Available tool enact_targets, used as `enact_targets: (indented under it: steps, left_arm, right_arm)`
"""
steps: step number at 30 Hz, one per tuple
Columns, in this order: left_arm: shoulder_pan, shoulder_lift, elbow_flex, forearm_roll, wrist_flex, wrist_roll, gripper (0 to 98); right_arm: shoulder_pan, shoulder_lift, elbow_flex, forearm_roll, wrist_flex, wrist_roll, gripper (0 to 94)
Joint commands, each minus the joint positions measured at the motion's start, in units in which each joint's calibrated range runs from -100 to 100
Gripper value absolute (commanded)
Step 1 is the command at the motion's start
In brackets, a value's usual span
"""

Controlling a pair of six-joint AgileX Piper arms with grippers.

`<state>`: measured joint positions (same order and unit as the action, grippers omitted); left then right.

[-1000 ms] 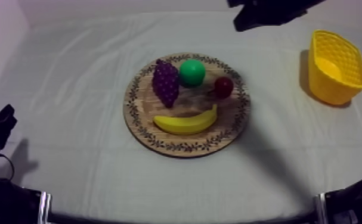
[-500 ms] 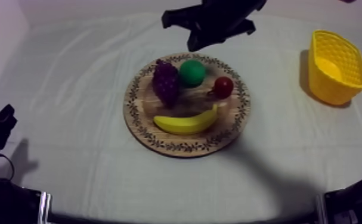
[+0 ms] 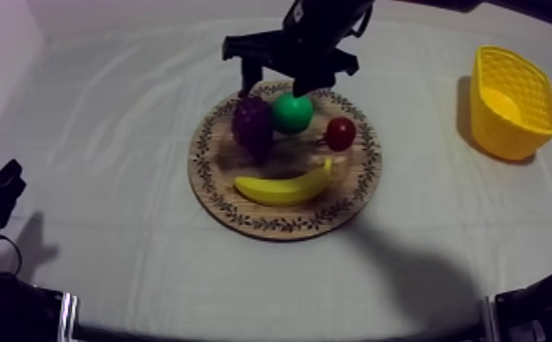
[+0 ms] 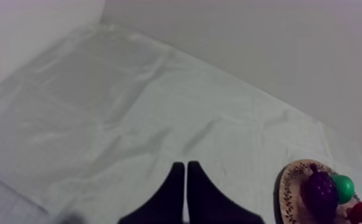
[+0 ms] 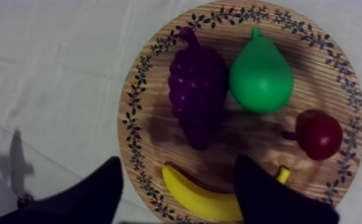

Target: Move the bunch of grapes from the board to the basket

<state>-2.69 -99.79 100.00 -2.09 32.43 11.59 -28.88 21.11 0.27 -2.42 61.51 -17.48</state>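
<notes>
Right tool [image 3: 270, 89]: at the upper middle of the top view, over the far rim of the wooden board [image 3: 284, 227]. It is wide open and has hold of nothing. One fingertip is by the stem end of the bunch of grapes [image 3: 253, 125], the other by the pear [image 3: 293, 111]. Neither finger touches fruit. In the right wrist view the two fingers stand well apart, and the board with all its fruit lies beyond them.

Left tool [image 4: 186, 168]: fingers closed together into a narrow wedge, nothing between them. It is low at the left edge of the top view, well apart from the board.

Bunch of grapes: purple, lying on the board, on its upper left part in the top view, stem toward the far rim. Just left of the pear.

Other fruit on the board: small red fruit [image 3: 340, 133] at the right, banana [image 3: 284, 188] curved along the near part.

Yellow basket [image 3: 506, 127]: on the table [image 3: 106, 136] at the upper right of the top view, well apart from the board.
</notes>
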Motion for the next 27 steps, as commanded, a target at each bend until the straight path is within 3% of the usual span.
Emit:
enact_targets:
  steps: [1, 7, 27]
  left_arm:
    - [0.0, 0.0, 0.0, 0.01, 0.0, 0.0, 0.1]
    - [0.0, 0.0, 0.0, 0.01, 0.0, 0.0, 0.1]
    - [0.0, 0.0, 0.0, 0.01, 0.0, 0.0, 0.1]
  right_arm:
    - [-0.1, 2.0, -2.2, -0.6, 0.8, 0.1, 73.5]
    - [-0.8, 8.2, -7.5, -1.5, 2.7, 0.1, 80.6]
    - [-0.3, 26.3, -21.5, 0.8, 4.0, -1.9, 81.6]
